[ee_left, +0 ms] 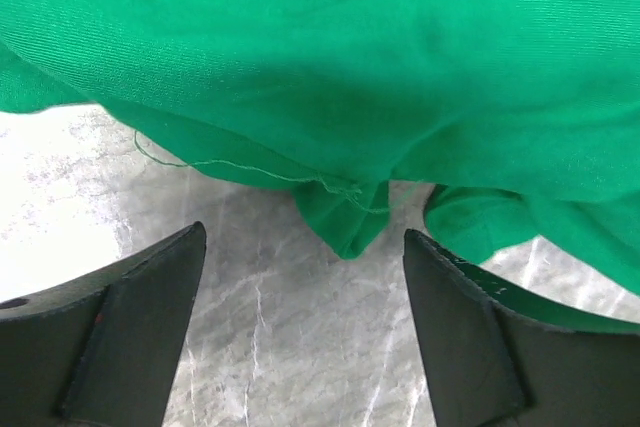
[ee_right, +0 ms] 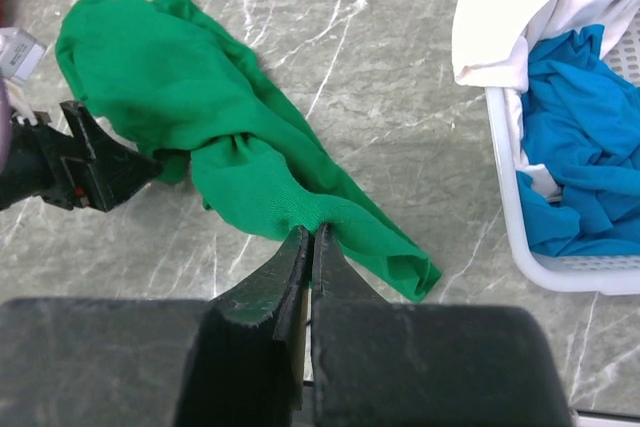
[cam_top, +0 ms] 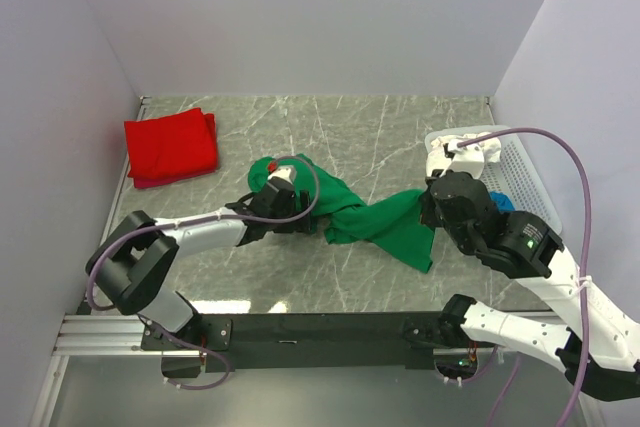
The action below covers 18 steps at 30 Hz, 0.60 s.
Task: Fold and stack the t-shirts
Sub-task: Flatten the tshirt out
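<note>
A bright green t-shirt (cam_top: pixel 372 215) lies crumpled and stretched across the middle of the marble table. My right gripper (ee_right: pixel 312 231) is shut on its right part (ee_right: pixel 270 182). My left gripper (ee_left: pixel 305 247) is open just above the table, its fingers (ee_left: pixel 150 287) either side of a hanging fold of the green shirt (ee_left: pixel 340 77), not closed on it. It sits at the shirt's left end in the top view (cam_top: pixel 285 197). A folded red t-shirt (cam_top: pixel 170 145) lies at the back left. Blue (ee_right: pixel 585 162) and white (ee_right: pixel 500 17) t-shirts sit in the basket.
A white plastic lattice basket (cam_top: pixel 525 177) stands at the right edge; it also shows in the right wrist view (ee_right: pixel 570 272). White walls close in the back and both sides. A black rail (cam_top: pixel 320 329) runs along the near edge.
</note>
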Tool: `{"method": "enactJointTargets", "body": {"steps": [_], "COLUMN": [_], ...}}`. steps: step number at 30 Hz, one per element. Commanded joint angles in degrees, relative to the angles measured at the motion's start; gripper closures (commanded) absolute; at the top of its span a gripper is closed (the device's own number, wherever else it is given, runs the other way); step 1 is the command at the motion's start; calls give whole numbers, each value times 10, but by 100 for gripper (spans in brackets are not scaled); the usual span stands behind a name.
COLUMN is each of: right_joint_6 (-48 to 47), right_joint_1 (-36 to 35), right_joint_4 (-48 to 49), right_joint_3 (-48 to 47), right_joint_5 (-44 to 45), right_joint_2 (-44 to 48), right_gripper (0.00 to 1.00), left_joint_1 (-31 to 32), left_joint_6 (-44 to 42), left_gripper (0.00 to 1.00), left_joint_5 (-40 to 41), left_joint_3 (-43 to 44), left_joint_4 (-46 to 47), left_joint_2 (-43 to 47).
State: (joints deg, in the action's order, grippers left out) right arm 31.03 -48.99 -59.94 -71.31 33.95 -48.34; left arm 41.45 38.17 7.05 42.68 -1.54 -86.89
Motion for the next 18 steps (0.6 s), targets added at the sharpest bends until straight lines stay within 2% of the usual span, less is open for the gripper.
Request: {"method": "enactJointTargets", "body": {"steps": [1, 10, 12, 13, 14, 15, 16, 18], "right_joint_6": [0, 2, 2, 2, 3, 2, 1, -3], "right_joint_1": [-1, -2, -1, -2, -2, -2, -2, -1], "right_joint_4": [22, 24, 26, 27, 27, 31, 33, 41], "right_joint_3": [4, 6, 10, 12, 16, 19, 21, 34], "right_joint_5": [8, 6, 3, 2, 1, 0, -2, -9], "right_joint_2": [2, 4, 3, 3, 3, 3, 3, 4], "right_gripper": [100, 100, 100, 100, 100, 100, 100, 100], "left_joint_1": [3, 7, 7, 6, 7, 7, 7, 7], "left_joint_6": [-5, -10, -15, -16, -17, -17, -17, -27], "left_gripper": [17, 35, 47, 61, 71, 96, 100, 100], "left_joint_5": [15, 17, 19, 21, 22, 25, 31, 75], "left_joint_3": [26, 43, 48, 49, 50, 51, 51, 66], "left_joint_4": [12, 11, 26, 29, 31, 31, 24, 1], "left_joint_2": [-21, -54, -63, -65, -67, -66, -66, -50]}}
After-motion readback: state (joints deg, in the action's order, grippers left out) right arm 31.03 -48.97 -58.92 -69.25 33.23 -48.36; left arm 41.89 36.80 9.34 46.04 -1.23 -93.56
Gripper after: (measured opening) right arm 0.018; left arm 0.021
